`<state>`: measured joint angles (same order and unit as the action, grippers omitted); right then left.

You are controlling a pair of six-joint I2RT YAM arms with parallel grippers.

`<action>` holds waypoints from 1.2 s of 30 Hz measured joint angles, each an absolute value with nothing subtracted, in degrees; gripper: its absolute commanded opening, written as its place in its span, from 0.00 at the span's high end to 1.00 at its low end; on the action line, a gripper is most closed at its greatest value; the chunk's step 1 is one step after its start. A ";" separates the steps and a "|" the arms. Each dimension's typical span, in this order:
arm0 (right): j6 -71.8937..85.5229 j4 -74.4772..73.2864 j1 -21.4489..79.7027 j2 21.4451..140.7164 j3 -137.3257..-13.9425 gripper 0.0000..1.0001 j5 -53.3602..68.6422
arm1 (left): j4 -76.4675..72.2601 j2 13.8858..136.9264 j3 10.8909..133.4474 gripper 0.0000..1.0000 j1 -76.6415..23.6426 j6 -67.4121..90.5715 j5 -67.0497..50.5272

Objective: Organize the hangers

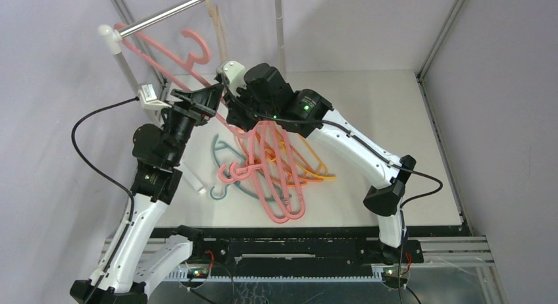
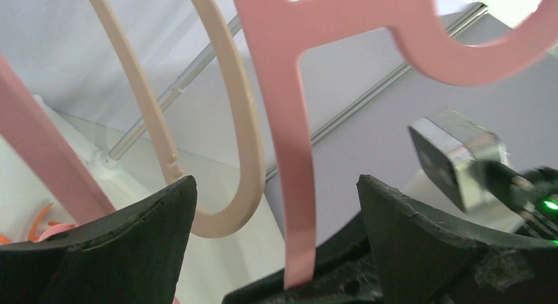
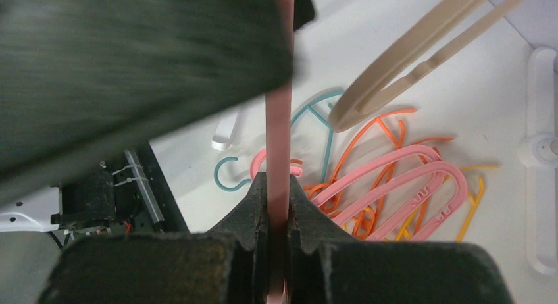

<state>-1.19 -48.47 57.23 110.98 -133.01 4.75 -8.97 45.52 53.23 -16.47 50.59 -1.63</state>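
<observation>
Right gripper (image 3: 278, 189) pinches a pink hanger (image 3: 278, 133); left gripper (image 2: 275, 185) stands wide open around it. Likely the hanging step; next its hook must catch the rail (image 1: 177, 10)

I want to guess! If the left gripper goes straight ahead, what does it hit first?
Probably the pink hanger standing between its open fingers; the beige hanger looks slightly farther, though depth is unclear.

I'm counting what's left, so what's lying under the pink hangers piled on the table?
Orange hangers and part of a teal hanger show beneath the pink hangers. The right arm covers the pile's far end, so anything under there is hidden.
</observation>
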 measured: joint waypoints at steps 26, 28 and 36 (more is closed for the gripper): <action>-4.32 -48.12 60.84 109.84 -130.85 0.65 -4.29 | -11.62 55.33 58.83 0.96 -16.67 55.48 -3.31; -4.73 -48.07 60.84 107.96 -128.84 0.47 -5.89 | -11.73 56.18 58.92 0.97 -15.94 55.24 -3.14; -5.93 -45.84 60.82 99.00 -122.19 0.32 -13.41 | -14.11 60.34 60.20 0.96 -13.02 56.53 -3.92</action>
<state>-5.93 -45.84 60.82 99.00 -122.19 -13.41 -14.11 60.34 60.20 -13.02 56.53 -3.92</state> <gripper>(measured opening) 0.675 0.246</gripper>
